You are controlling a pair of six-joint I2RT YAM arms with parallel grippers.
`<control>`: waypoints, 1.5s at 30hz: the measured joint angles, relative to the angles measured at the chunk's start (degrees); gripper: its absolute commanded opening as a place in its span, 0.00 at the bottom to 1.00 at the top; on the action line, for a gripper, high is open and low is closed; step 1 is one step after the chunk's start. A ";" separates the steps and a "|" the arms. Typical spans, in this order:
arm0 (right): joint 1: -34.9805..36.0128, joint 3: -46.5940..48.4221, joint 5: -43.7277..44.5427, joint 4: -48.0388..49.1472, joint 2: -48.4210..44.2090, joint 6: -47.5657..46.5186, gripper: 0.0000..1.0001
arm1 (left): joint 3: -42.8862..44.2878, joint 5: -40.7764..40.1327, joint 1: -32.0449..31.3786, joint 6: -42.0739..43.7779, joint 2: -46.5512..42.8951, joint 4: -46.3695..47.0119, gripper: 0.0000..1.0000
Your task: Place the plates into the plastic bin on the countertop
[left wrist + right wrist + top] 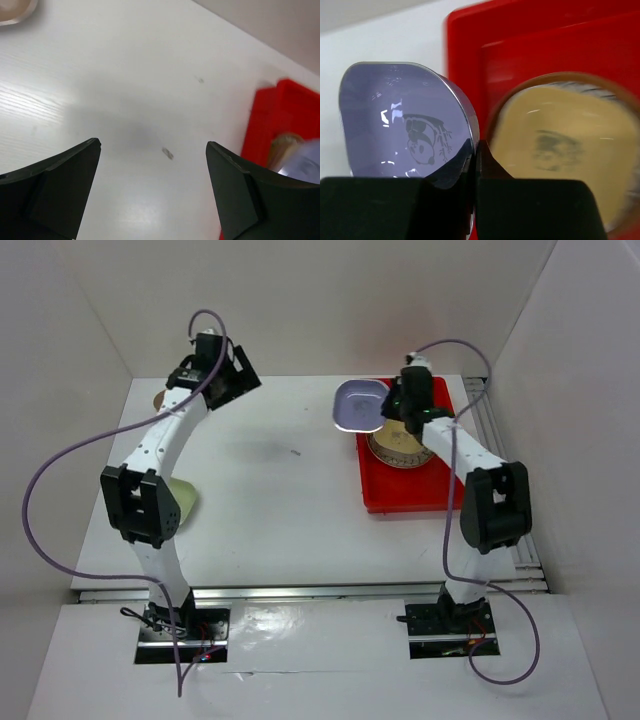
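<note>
Right gripper (476, 150) is pinching the lavender plate (405, 120) by its rim, right at the red bin's (545, 45) left wall. Just to its right, inside the bin, a cream plate (560, 150) sits on a round brown plate (380, 455). Left gripper (153, 145) hangs spread wide over the countertop (125, 75), with a pale plate (15, 10) beyond it, far left.

Top external: high behind the arm bases (182, 625) at frame bottom; looks down and forward across the whole countertop (280, 500).
Left wrist: well above the countertop; faces across it between the left gripper (152, 144) fingers; red bin (280, 110) at right edge.
Right wrist: very close above the red bin's corner and the lavender plate (395, 115).
Shared: red bin and lavender plate, in all three views.
</note>
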 measured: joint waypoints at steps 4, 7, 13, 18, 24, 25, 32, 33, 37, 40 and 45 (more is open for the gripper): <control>-8.94 -3.58 0.00 0.22 -5.18 0.13 0.00 | 6.58 -0.28 6.73 1.22 6.08 -2.58 1.00; -13.00 -6.23 -0.22 0.28 -6.21 0.13 0.00 | 10.38 -0.28 10.51 1.60 11.87 -4.92 1.00; -15.02 -8.17 -2.58 -0.37 -5.27 0.52 0.41 | 15.91 3.10 17.79 1.66 21.05 -7.48 1.00; -14.99 -8.15 -4.31 0.26 -4.79 0.55 1.00 | 16.48 4.42 23.19 1.70 23.30 -8.20 1.00; -12.74 -7.80 -3.63 0.44 -4.59 0.48 1.00 | 18.12 4.70 25.24 2.78 23.30 -7.67 0.96; -11.91 -7.69 -3.56 0.52 -4.59 0.42 1.00 | 18.75 4.79 25.42 2.93 23.30 -7.61 0.95; -5.57 -7.61 -2.95 0.61 -5.25 -0.33 1.00 | 23.02 4.79 26.80 3.23 25.88 -6.40 0.89; -5.01 -7.61 -2.78 0.61 -5.64 -0.44 1.00 | 22.47 4.50 27.15 3.26 26.29 -5.90 0.87; -2.73 -7.89 -1.36 0.74 -8.98 -0.85 1.00 | 21.57 3.91 28.35 3.21 29.03 -4.98 0.86; -1.14 -8.50 0.39 1.40 -12.02 -1.20 1.00 | 21.53 3.89 29.03 3.19 31.39 -4.63 0.82; 1.57 -11.37 2.95 2.29 -16.90 -1.88 1.00 | 21.59 3.91 29.59 3.19 34.29 -3.17 0.78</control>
